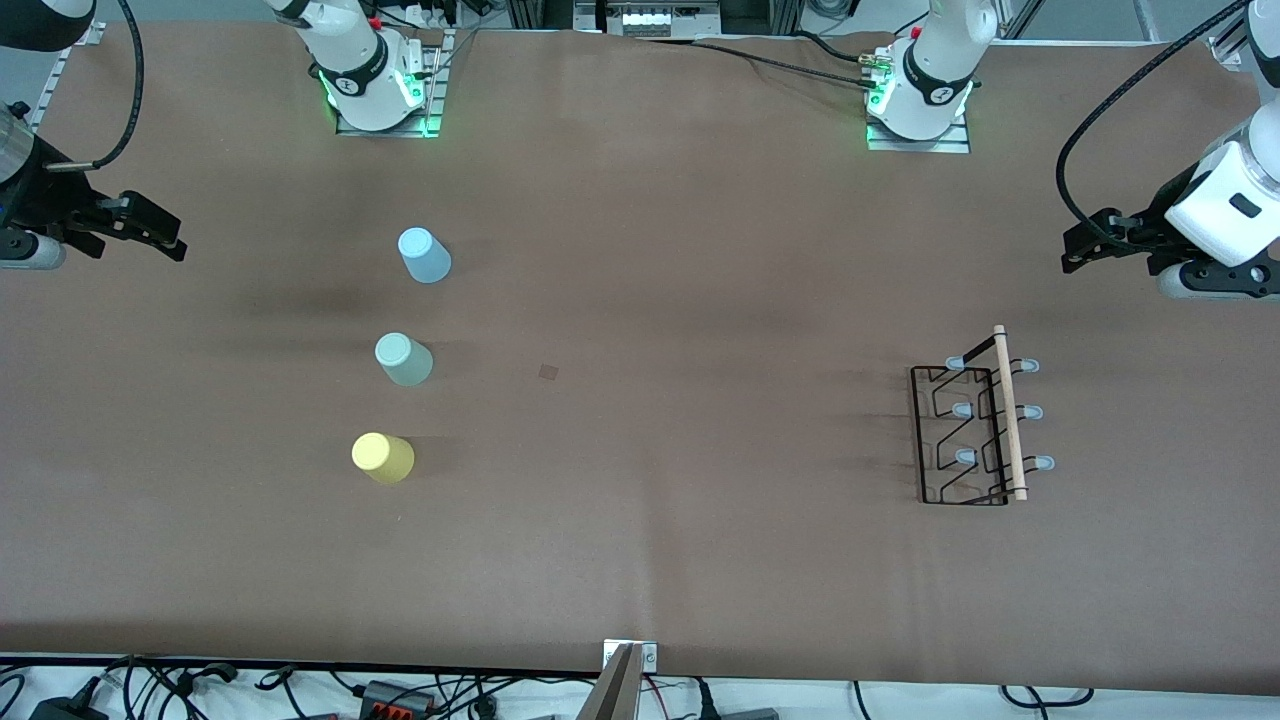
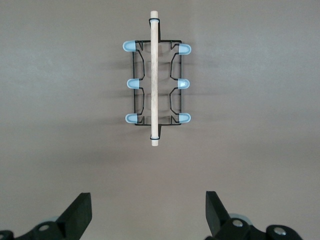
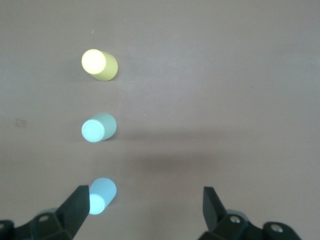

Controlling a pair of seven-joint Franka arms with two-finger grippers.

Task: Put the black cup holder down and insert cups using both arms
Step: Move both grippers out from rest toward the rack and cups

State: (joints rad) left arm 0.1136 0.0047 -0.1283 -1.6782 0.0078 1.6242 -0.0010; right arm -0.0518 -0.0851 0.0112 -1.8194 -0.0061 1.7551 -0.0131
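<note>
Left gripper point(image 1: 1080, 252) hangs in the air over the tabletop's edge at the left arm's end, its two black fingers point(image 2: 80, 212) spread wide apart with nothing between them. Right gripper point(image 1: 165, 235) hangs the same way over the edge at the right arm's end, fingers point(image 3: 75, 205) also spread and empty. Both arms wait.

Rectangular black wire cup holder point(image 1: 965, 435) with a light wooden rod point(image 1: 1009, 412) along its top stands on the brown tabletop point(image 1: 640, 520) toward the left arm's end, well apart from the cups. Its long axis, and the rod's, runs from the robots' edge toward the front camera's edge. Six grey-blue-tipped pegs point(image 2: 129, 46) point sideways off the rod, three toward each end of the table. In the left wrist view the holder lies centred ahead of the open fingers, not touching them.

Three small tapered plastic cups stand upside down, closed bases up, in a row toward the right arm's end; the row runs the same way as the rod. Light blue cup point(image 1: 424, 255) is farthest from the front camera, pale mint green cup point(image 1: 403, 360) sits in the middle, yellow cup point(image 1: 382, 458) is nearest. Each is apart from its neighbour.
</note>
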